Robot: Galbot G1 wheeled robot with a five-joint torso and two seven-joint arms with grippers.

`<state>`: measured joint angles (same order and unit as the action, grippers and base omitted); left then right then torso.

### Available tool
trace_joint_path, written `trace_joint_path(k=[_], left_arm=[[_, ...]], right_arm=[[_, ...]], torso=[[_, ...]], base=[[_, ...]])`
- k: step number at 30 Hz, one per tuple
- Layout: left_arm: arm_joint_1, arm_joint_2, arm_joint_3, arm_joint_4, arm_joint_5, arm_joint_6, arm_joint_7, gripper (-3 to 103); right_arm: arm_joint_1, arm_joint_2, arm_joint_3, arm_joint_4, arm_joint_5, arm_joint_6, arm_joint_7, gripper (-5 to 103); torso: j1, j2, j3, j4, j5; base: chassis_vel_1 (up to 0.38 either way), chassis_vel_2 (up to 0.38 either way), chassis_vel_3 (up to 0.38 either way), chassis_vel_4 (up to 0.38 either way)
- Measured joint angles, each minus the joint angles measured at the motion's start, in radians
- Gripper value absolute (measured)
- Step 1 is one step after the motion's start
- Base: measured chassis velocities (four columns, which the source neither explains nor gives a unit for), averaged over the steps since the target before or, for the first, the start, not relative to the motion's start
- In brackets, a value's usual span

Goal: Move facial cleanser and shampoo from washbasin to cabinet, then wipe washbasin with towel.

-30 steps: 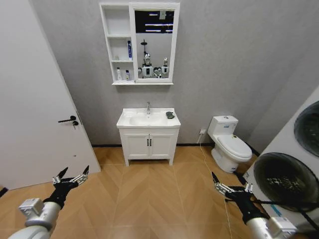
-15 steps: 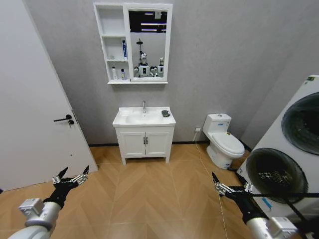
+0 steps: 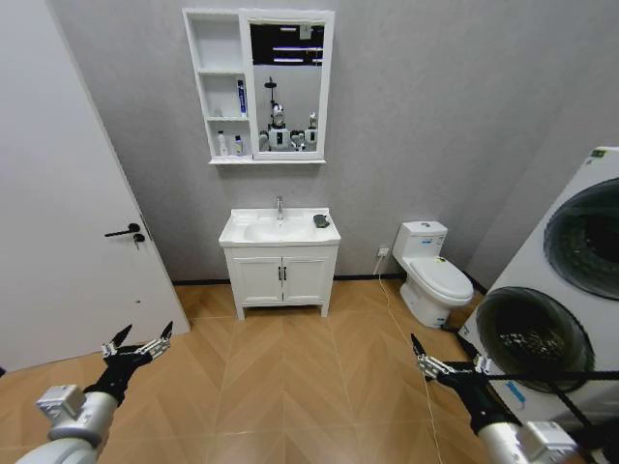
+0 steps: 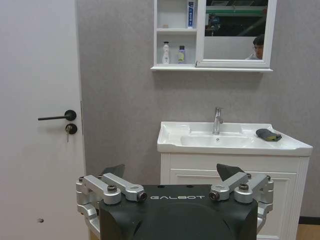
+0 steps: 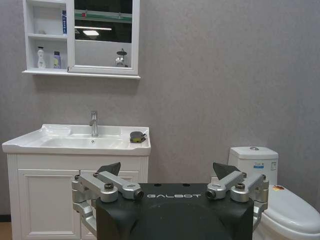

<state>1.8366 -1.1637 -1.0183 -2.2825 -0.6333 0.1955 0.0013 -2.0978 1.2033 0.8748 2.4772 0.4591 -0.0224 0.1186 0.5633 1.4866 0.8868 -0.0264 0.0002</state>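
Floor [image 3: 290, 377]: lying open up to the washbasin [image 3: 279, 230].
Sides: door [image 3: 58, 222] flanking left, toilet [image 3: 433, 275] right.
Towel [image 3: 321, 220]: resting on washbasin's right edge.
Left claw [image 3: 135, 345]: hanging open, low.
Right claw [image 3: 437, 360]: hanging open, low.

This was a bathroom. A white washbasin [image 3: 279, 228] stood against a grey wall, with a mirrored cabinet [image 3: 257, 85] above it, a toilet [image 3: 432, 272] beside it, and a washing machine [image 3: 556, 309] farther along.

The white rectangular ceramic washbasin [image 4: 230, 142] looks smooth and glossy, its chrome faucet [image 4: 217, 120] polished metal. At the basin's right rear corner lies a small dark grey towel [image 4: 268, 134], apparently soft matt cloth. The white wall-hung cabinet [image 3: 223, 87] seems painted, satin; its framed mirror [image 3: 285, 85] is reflective glass
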Motion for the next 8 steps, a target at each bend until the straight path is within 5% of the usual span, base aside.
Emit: trace_joint_path(k=[8], left_arm=[[0.000, 0.000, 0.000, 0.000, 0.000, 0.000, 0.000, 100]], right_arm=[[0.000, 0.000, 0.000, 0.000, 0.000, 0.000, 0.000, 100]], torso=[[0.000, 0.000, 0.000, 0.0001, -0.0003]], base=[[-0.018, 0.089, 0.035, -0.095]])
